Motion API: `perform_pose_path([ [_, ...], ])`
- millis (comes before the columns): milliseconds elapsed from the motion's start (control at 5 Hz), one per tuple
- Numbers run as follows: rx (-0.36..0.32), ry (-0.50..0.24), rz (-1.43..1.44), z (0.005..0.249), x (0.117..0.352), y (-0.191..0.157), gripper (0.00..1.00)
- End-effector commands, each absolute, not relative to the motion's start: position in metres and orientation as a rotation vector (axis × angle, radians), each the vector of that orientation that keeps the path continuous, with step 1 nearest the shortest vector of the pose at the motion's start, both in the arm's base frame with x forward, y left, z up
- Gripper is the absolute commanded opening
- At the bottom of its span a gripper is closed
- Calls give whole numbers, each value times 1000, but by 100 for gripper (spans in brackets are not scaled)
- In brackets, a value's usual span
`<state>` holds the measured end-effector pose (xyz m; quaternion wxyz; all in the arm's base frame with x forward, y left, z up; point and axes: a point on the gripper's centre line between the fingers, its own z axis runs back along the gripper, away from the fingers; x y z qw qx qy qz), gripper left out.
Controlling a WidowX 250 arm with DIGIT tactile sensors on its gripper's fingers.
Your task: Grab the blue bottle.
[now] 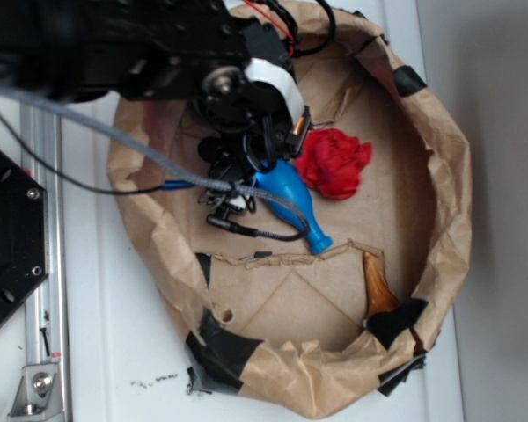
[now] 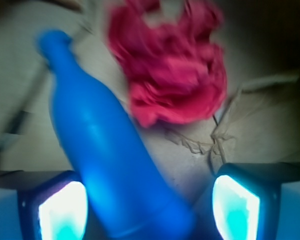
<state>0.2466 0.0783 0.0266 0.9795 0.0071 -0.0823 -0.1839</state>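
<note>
The blue bottle (image 1: 292, 200) lies on its side on the brown paper floor, neck pointing toward the front. In the wrist view the blue bottle (image 2: 105, 145) fills the middle, its wide body between my jaws and its neck pointing away to the upper left. My gripper (image 1: 269, 160) is low over the bottle's wide end. In the wrist view my gripper (image 2: 150, 210) is open, with the left pad (image 2: 60, 212) close beside the bottle and the right pad (image 2: 235, 210) a gap away from it.
A red rose-like paper wad (image 1: 336, 163) lies just right of the bottle, also seen in the wrist view (image 2: 172, 75). A crumpled brown paper wall (image 1: 453, 185) rings the area, patched with black tape (image 1: 218, 347). A brown shiny piece (image 1: 378, 294) lies front right. Cables (image 1: 246, 230) hang beside the bottle.
</note>
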Motion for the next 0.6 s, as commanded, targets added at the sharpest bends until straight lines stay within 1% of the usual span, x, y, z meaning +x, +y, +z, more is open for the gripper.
perform_pose_path([
  [0, 92, -187, -515, 25, 274, 87, 0],
  [200, 52, -359, -500, 68, 277, 69, 0],
  [400, -55, -451, -524, 117, 285, 46, 0],
])
